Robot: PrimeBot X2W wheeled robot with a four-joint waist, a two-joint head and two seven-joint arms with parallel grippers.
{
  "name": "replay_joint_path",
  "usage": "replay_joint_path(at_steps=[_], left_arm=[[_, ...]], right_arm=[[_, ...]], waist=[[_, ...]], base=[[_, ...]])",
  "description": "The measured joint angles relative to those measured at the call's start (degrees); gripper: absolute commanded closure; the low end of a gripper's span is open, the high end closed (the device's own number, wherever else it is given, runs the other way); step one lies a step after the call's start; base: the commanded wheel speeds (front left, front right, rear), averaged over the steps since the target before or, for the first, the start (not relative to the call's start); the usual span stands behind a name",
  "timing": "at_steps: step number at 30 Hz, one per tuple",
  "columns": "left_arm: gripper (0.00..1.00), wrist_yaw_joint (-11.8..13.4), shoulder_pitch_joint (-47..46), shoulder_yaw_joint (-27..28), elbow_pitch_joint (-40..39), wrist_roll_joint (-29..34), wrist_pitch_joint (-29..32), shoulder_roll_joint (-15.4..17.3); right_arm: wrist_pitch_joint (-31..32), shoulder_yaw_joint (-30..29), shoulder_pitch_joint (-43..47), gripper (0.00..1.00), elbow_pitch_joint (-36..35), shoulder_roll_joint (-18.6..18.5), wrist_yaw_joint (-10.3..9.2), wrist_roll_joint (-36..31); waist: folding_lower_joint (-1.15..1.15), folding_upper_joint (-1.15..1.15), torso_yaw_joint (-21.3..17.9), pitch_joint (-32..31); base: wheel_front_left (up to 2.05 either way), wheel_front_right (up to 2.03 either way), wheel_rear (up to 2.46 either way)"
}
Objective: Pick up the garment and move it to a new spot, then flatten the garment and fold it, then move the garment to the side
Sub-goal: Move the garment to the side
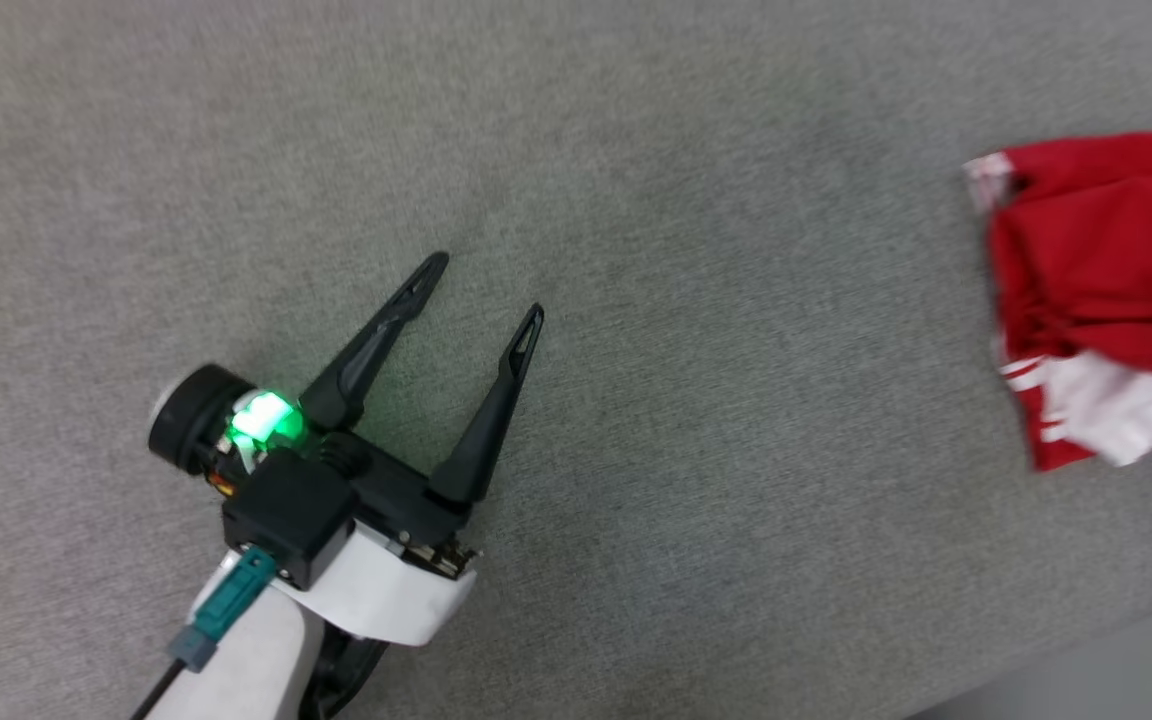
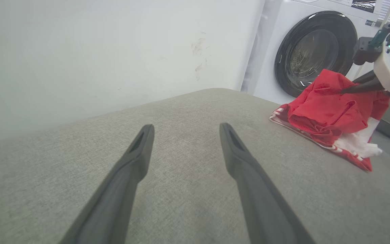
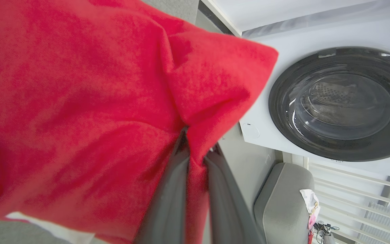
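Dark fingers of the right gripper (image 3: 198, 142) pinch a fold of the crumpled red jersey garment (image 1: 1106, 250), which lies at the right edge of the grey woven fabric surface (image 1: 636, 150). Left gripper (image 1: 486, 287): spread, empty. Assessment: pickup started; relocating, flattening, folding and setting aside are outstanding.

Left end effector (image 1: 488, 284) splayed open; right end effector (image 3: 197, 145) pinched on garment (image 3: 80, 95)

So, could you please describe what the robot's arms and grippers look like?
The left gripper has two long, tapering black fingers with slotted tips on a black block. A green light glows beside a black round cap. The forearm shell is white, with a teal connector and black cable. The right gripper has matching dark fingers and a white shell.
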Motion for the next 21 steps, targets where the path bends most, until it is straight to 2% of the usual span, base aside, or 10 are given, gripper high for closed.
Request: replay_joint_path(at_steps=[7, 16, 17, 18, 21], left_arm=[[0.00, 0.00, -2.27, 0.69, -2.35, -0.03, 0.00, 1.22], [0.00, 0.00, -2.29, 1.21, -2.54, -0.04, 0.00, 0.54], [0.00, 0.00, -2.29, 1.34, -2.47, -0.05, 0.00, 0.40], [0.00, 0.00, -2.28, 1.54, -2.35, -0.11, 0.00, 0.14], [0.00, 0.00, -1.80, 2.42, -1.81, -0.80, 0.00, -1.19]], right_arm=[[-6.73, -9.37, -1.03, 1.00, 7.60, 0.97, 0.00, -3.88], [-9.01, -16.53, -0.96, 1.00, 13.80, 3.33, 0.00, -7.90], [-9.04, -17.23, -0.97, 0.64, 13.96, 3.70, 0.00, -8.08], [-9.33, -17.60, -0.97, 0.00, 13.93, 3.82, 0.00, -8.53], [-9.90, -17.91, -1.16, 0.00, 13.17, 4.37, 0.00, -8.71]], waist=[[0.00, 0.00, 2.00, 4.81], [0.00, 0.00, 4.98, 5.41], [0.00, 0.00, 5.10, 5.08], [0.00, 0.00, 5.18, 4.67], [0.00, 0.00, 5.37, 2.90]], base=[[0.00, 0.00, 0.00], [0.00, 0.00, 0.00], [0.00, 0.00, 0.00], [0.00, 0.00, 0.00], [0.00, 0.00, 0.00]])
